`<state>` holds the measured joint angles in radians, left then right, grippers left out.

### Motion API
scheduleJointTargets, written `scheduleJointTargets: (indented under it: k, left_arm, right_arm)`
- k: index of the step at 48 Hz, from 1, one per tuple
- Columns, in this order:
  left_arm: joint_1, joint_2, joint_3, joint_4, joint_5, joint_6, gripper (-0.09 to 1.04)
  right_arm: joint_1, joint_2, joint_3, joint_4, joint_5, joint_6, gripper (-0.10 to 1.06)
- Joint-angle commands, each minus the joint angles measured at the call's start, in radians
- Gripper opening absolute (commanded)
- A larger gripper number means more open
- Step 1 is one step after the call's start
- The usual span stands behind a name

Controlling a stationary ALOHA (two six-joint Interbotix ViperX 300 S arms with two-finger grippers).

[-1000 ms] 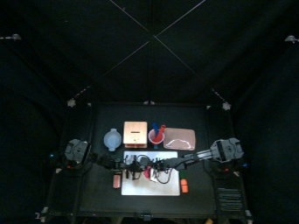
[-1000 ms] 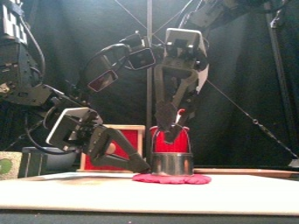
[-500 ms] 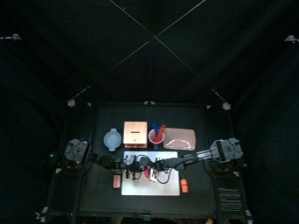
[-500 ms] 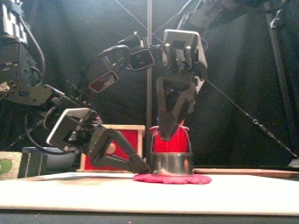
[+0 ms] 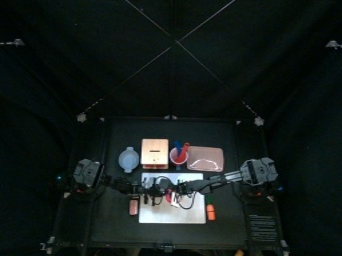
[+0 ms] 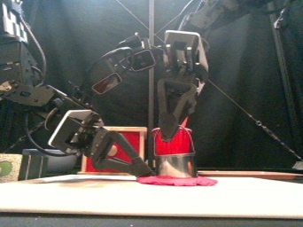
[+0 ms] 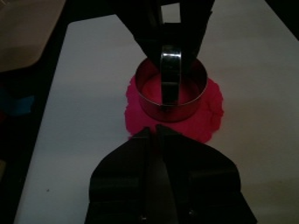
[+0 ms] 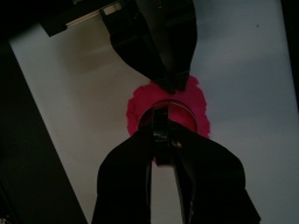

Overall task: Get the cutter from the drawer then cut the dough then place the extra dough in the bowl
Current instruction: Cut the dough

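**Cutter planted on the dough, right pincer straight above it**

We've got the round metal cutter with its wire handle [image 6: 174, 166] sitting square on the flat pink-red disc of dough [image 6: 180, 182], near the middle of the white cutting board [image 6: 71, 195]. The handle arches up over the ring, and the right pincer [image 8: 162, 133] comes straight down on it, jaws clamped narrow around the wire. So the cutter lies directly below that pincer, and we judge that any press or lift runs vertically.

The left pincer [image 7: 158, 131] sits low at the dough's left edge, just beside the cutter wall with its jaws closed together and holding nothing. A rim of dough shows outside the ring all round, and that is the extra.

Looking outward, the blue-grey bowl with two small handles [image 5: 127, 157] waits behind the board's left end. That is the left arm's side, so we reckon that arm is the nearer carrier. Beside it along the back of the table [image 5: 227, 135] stand the pale wooden box with a red drawer front [image 5: 155, 151], the red cup [image 5: 179, 153] and the flat pink tray [image 5: 207, 156]. Nothing stands between the dough and the bowl except the left arm itself.
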<state>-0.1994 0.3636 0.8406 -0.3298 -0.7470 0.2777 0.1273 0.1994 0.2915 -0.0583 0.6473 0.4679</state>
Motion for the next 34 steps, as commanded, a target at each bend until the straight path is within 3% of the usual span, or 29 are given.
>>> scheduleJointTargets:
  k: [1, 22, 34]
  left_arm:
    - [0.003, -0.008, -0.011, -0.008, 0.026, 0.002, 0.58]
    - [0.002, -0.008, -0.011, -0.018, 0.031, 0.002, 0.58]
    - [0.002, -0.012, -0.011, -0.032, 0.031, 0.002, 0.58]
  right_arm:
    - [0.003, -0.037, -0.041, 0.000, 0.014, -0.005, 0.50]
    - [0.002, -0.098, -0.067, -0.025, 0.121, -0.003, 0.49]
    - [0.003, -0.195, 0.032, -0.029, 0.137, 0.000, 0.49]
